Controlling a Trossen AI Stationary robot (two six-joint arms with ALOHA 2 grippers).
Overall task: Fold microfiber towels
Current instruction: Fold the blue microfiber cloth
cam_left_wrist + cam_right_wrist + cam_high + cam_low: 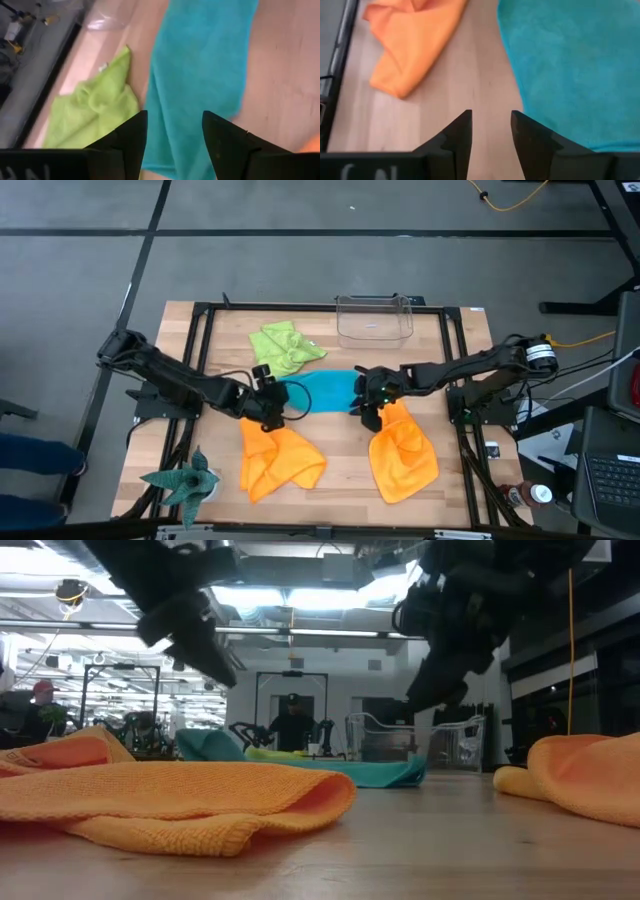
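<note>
Four microfiber towels lie on the wooden table [330,442] as both arms converge on the teal towel [325,390] at its centre. That cloth lies mostly flat between the two grippers, with a long lengthwise crease; a lime towel [284,347] sits crumpled just behind it, and two orange towels, one front left [277,458] and one front right [403,454], lie rumpled near the front edge.

The cloths look light, limp and plush, likely to sag and drag on the wood unless pinched at a corner or an edge, so each end of the teal towel seems the natural hold.

The left gripper [174,131] hovers over the teal towel's left end, jaws apart and empty. The right gripper [491,131] hangs beside its right edge above bare wood, jaws likewise spread, holding nothing.

A clear bin [374,318] stands at the back; a spiky plant figure [185,478] sits at the front left corner.
</note>
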